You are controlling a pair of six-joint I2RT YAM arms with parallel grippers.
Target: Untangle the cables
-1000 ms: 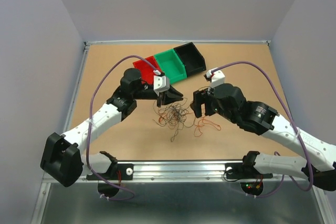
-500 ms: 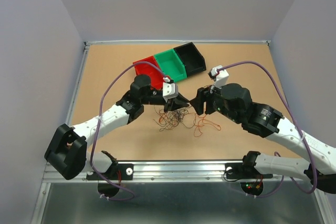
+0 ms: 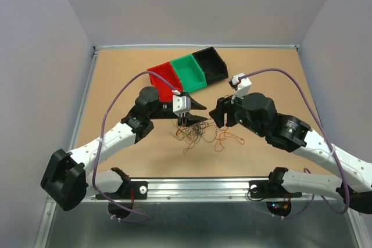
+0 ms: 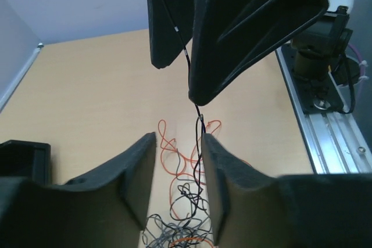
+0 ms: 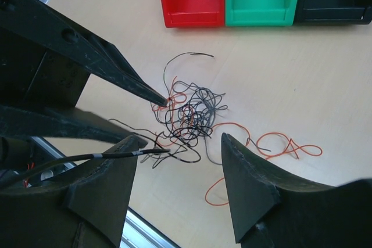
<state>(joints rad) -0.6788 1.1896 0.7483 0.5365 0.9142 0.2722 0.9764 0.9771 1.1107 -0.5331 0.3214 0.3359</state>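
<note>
Top view, cables (image 3: 190,133): heaped on tabletop (image 3: 116,79), just under left hand (image 3: 203,113); right hand (image 3: 218,119) close beside.
Left wrist, left hand: narrowly parted; black wire (image 4: 197,155) runs lengthwise through gap, apparently unclamped.
Right wrist, right hand: wide, gripping nothing; cables straight ahead.

From above, the cables (image 3: 190,133) are too fine to tell strand from strand, and the left tool (image 3: 204,113) covers the heap's upper edge. The left wrist view loses the heap past its bottom edge and shows only a corner of the black bin (image 4: 22,156) at its left edge. The right wrist view crops the red bin (image 5: 193,1), green bin (image 5: 261,1) and black bin at the top.
</note>
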